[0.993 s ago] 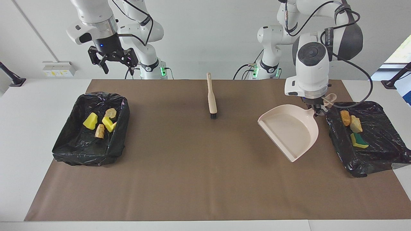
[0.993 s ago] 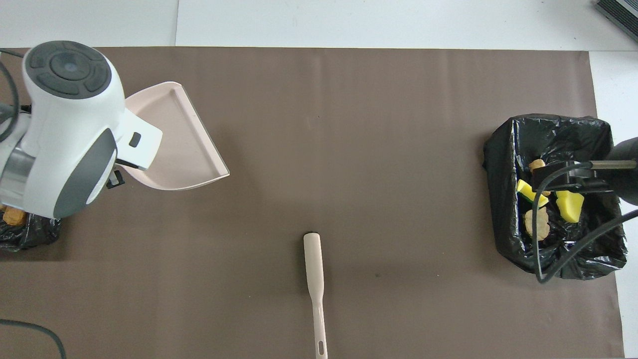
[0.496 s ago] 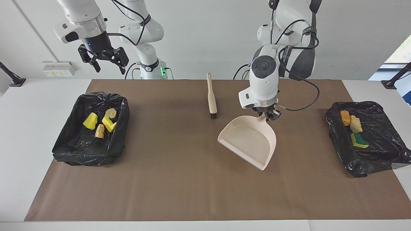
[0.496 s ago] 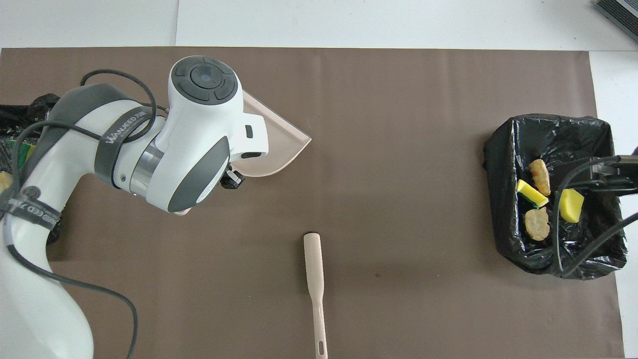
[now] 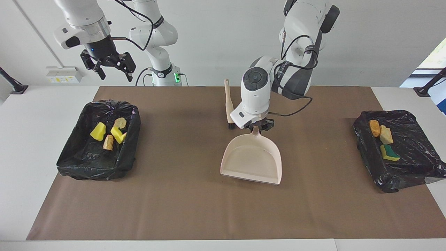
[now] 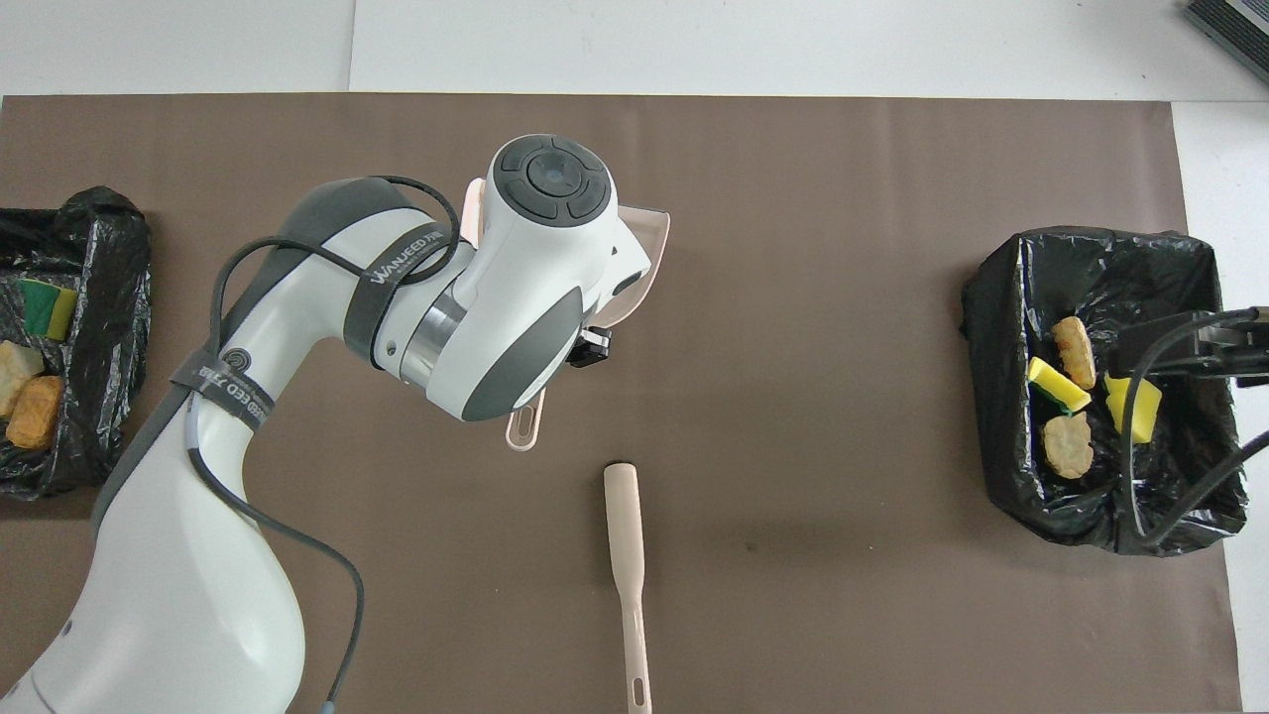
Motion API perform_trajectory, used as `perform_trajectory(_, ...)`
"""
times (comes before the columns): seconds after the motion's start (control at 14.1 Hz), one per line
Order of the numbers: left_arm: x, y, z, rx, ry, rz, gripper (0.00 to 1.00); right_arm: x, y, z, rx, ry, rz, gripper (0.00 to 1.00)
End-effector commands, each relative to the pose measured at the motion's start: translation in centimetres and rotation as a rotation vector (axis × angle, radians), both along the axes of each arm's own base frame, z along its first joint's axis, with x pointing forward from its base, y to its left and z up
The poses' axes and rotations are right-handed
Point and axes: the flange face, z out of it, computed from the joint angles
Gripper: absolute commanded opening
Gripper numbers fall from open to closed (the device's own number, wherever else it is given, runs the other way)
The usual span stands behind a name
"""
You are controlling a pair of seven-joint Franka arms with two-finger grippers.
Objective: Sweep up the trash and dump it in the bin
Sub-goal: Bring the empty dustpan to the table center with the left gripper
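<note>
Holding the pink dustpan (image 5: 251, 161) by its handle, left claw (image 5: 257, 126) is clamping shut mid-table. Right claw (image 5: 108, 66) is waiting open, raised. Next: likely setting the pan down.

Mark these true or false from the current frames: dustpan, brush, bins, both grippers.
1. The left gripper is shut on the dustpan handle. True.
2. Scraps lie in the dustpan. False: it is empty.
3. The brush lies on the brown mat, held by no gripper. True.
4. The right gripper holds the brush. False: it is open, empty, raised near the bin at the right arm's end.
5. Only one bin holds trash. False: the bin at the left arm's end holds scraps too.
</note>
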Motion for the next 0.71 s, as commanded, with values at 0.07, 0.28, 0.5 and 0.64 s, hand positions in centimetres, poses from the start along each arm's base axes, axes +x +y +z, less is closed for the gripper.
perform_trajectory(0.07,0.9,-3.8,-1.8,-0.032,-0.009,0.113,0.00,-0.1,-0.6,-0.1,0.025,-0.006,0.027,1.00)
perform_trajectory(0.28,1.1,-5.2,-4.0,-0.052,-0.024,0.120,0.00,-0.4,-0.6,-0.3,0.024,-0.001,0.027,1.00)
perform_trajectory(0.5,1.2,-5.7,-5.2,-0.072,-0.029,0.116,0.00,-0.4,-0.7,-0.3,0.019,-0.002,0.029,1.00)
perform_trajectory(0.64,1.4,-5.7,-6.2,-0.079,-0.023,0.113,0.00,0.0,-0.8,-0.8,0.008,-0.020,0.073,1.00)
